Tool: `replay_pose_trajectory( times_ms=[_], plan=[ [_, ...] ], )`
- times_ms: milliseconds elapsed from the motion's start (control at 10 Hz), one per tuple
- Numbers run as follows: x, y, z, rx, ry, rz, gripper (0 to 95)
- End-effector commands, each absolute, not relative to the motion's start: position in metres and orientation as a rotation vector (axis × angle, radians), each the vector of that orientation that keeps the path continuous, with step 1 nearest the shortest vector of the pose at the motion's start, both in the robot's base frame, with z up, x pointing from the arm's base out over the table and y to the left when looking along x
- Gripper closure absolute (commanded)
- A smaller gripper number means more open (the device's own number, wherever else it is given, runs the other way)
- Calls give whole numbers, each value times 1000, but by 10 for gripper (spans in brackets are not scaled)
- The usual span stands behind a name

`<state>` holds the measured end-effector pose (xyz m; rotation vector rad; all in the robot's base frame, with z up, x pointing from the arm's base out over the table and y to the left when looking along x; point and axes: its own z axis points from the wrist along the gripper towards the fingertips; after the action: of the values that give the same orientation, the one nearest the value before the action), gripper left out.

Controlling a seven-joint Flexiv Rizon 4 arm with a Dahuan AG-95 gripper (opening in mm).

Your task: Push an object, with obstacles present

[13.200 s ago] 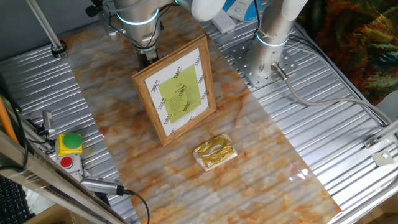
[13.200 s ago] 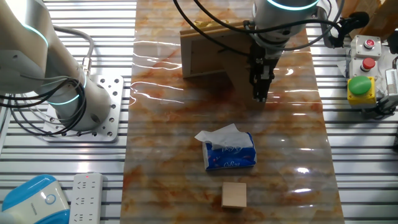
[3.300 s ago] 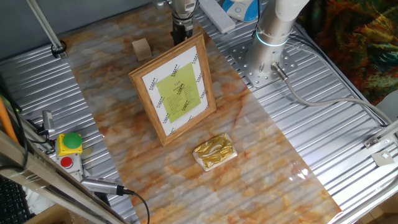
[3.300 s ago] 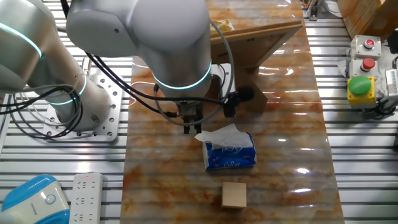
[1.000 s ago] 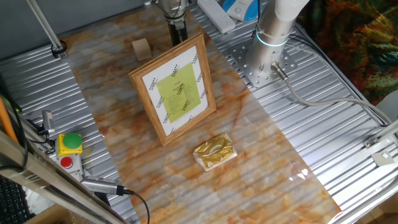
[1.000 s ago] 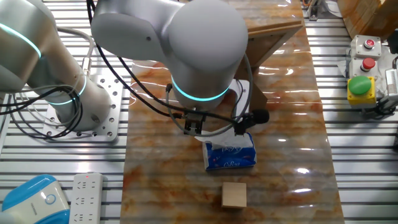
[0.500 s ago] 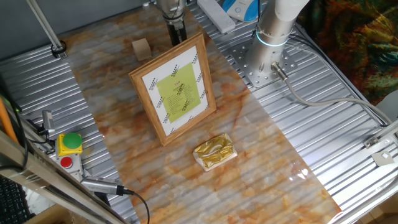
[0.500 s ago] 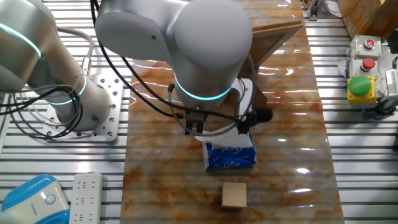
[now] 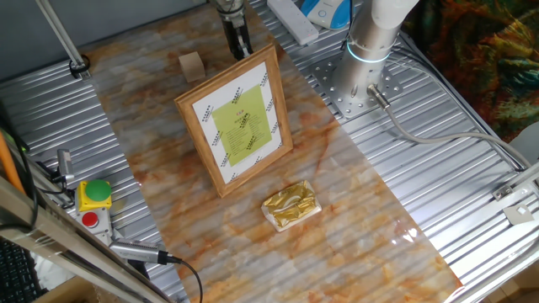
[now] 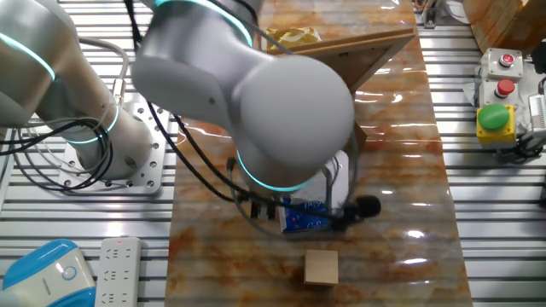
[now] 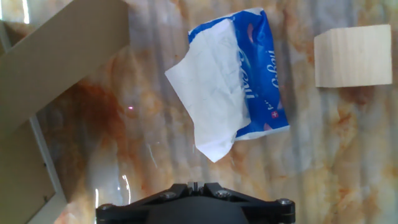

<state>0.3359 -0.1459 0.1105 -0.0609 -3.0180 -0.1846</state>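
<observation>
- Hand view: claw (image 11: 194, 186), fingers apparently pressed together, hangs beside tissue pack (image 11: 249, 74).
- Wooden block (image 11: 352, 55) sits untouched beyond it on surface (image 9: 354, 219); push not begun.

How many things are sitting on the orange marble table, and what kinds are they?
Wooden block: 1
Picture frame: 1
Gold foil packet: 1
Blue tissue pack: 1
Total: 4

Arm (image 10: 281, 111) now nearer the wooden block (image 10: 322, 267), beside the blue tissue pack (image 10: 307, 217).
</observation>
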Motion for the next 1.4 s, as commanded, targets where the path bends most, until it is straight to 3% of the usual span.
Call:
replay_pose_trajectory(
  times_ms=[100, 500, 1400],
  plan=[
    [331, -158, 109, -32, -2990, -126, 950],
    [325, -184, 96, 46, -2979, 2, 950],
    [314, -225, 83, 105, -2989, 10, 950]
  ],
)
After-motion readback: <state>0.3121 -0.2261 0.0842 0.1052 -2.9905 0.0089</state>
